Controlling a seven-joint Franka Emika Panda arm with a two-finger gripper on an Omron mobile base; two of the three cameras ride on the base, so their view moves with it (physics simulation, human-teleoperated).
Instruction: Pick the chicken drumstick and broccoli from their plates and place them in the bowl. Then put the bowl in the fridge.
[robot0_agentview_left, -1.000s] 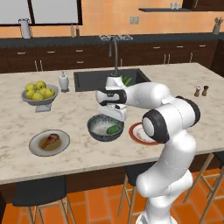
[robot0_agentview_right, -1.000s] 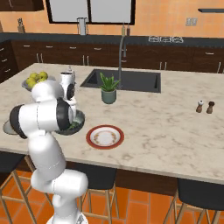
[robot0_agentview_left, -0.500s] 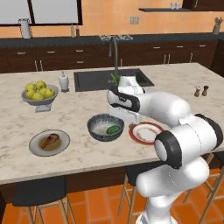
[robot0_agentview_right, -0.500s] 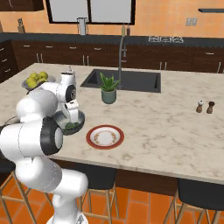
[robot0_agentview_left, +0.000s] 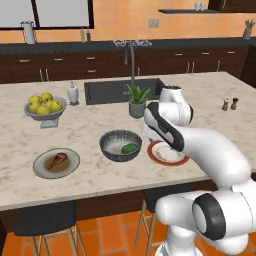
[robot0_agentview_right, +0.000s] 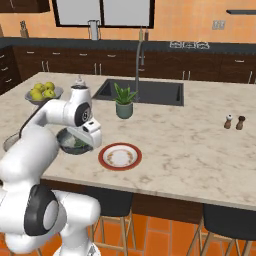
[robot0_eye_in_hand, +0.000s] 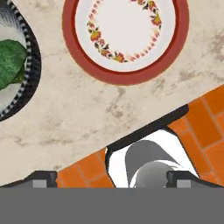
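The gripper (robot0_eye_in_hand: 112, 177) was spread wide and empty beside the bowl (robot0_agentview_left: 120, 145); the broccoli (robot0_agentview_left: 130, 148) lay inside it; left of the bowl, the chicken drumstick (robot0_agentview_left: 56, 161), probably stiff, light and greasy, sat on its grey plate (robot0_agentview_left: 56, 163), best pinched across the meaty end.

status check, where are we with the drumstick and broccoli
Gripper open, empty. Broccoli in the bowl. Chicken drumstick on grey plate, not yet picked. Nothing blocking it.
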